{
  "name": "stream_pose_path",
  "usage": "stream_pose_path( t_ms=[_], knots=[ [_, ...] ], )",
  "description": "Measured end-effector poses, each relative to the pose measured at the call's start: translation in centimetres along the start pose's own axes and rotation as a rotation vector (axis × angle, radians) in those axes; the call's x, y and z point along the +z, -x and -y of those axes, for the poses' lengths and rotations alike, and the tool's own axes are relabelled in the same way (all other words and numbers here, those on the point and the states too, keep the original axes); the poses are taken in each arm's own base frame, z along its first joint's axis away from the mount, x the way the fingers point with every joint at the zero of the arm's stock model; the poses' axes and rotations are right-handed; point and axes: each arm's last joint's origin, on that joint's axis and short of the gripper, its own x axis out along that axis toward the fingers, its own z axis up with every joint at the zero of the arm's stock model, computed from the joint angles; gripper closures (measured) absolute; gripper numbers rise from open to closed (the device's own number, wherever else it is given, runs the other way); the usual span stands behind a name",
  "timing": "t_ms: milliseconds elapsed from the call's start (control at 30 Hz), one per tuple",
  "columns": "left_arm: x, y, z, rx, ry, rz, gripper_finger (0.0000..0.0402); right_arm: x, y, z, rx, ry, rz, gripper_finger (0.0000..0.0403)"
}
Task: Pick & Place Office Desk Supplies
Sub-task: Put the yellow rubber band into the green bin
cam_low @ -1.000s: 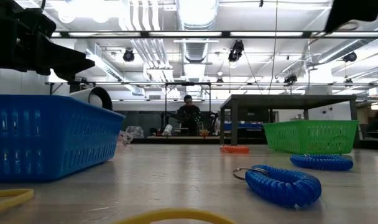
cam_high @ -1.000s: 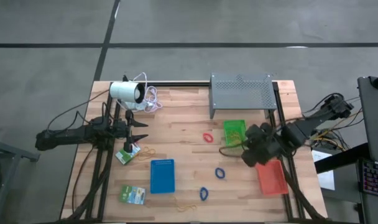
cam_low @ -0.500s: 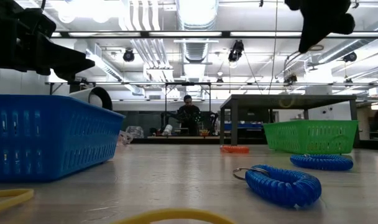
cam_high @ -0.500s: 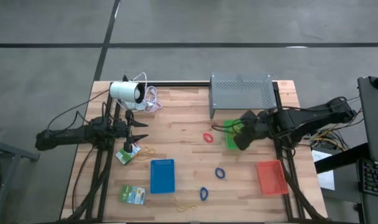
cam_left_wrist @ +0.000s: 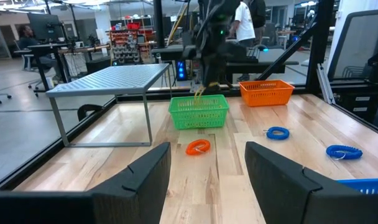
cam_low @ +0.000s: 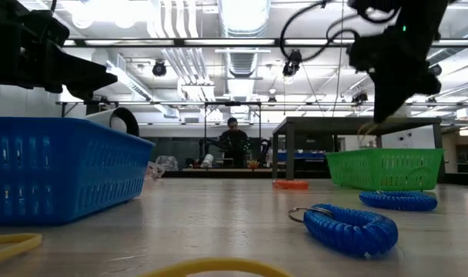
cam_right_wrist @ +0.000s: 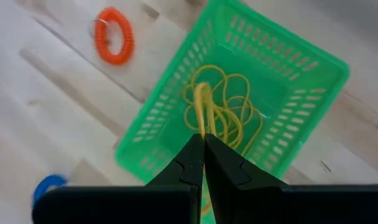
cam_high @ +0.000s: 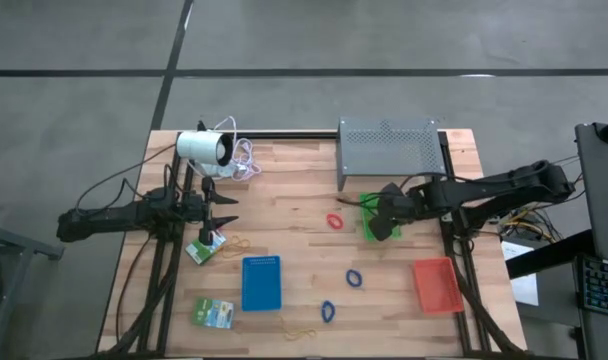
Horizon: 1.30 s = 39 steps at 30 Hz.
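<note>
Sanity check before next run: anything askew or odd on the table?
Nothing damaged or spilled. Only quirk: a green-and-white flat packet lies tilted under the open left gripper, beside a thin yellow rubber band.

You're working over a grey concrete floor (cam_high: 304, 40) crossed by dark lines. Past the wooden table (cam_high: 284, 210) you look into a large workshop: ceiling light strips (cam_low: 242, 42), exposed ducts, shelving, and what looks like a person (cam_low: 232, 138) seated at a far desk.

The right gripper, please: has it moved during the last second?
Yes. The right gripper, shut on a yellow rubber band, came down over the green basket.
</note>
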Motion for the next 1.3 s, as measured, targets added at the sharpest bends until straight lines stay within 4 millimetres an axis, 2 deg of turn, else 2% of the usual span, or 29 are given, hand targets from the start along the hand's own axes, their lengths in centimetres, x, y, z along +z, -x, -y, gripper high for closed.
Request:
stream_pose_path(
  t_ms=[300,667,1100,1300],
  knots=[
    [0.0,0.0,0.0,0.000,0.000,0.000,0.0190,-0.9,-3.6,1.8,0.029,-0.079,-0.049,0.0394],
    [0.0,0.0,0.0,0.000,0.000,0.000,0.0190,-1.0,-4.2,1.8,0.057,-0.169,-0.033,0.0390],
    [0.0,0.0,0.0,0.000,0.000,0.000,0.0190,-0.9,-4.2,1.6,0.082,-0.225,-0.033,0.0300],
    [0.0,0.0,0.0,0.000,0.000,0.000,0.0190,-0.8,-4.2,1.6,0.074,-0.226,-0.017,0.0272]
  ],
)
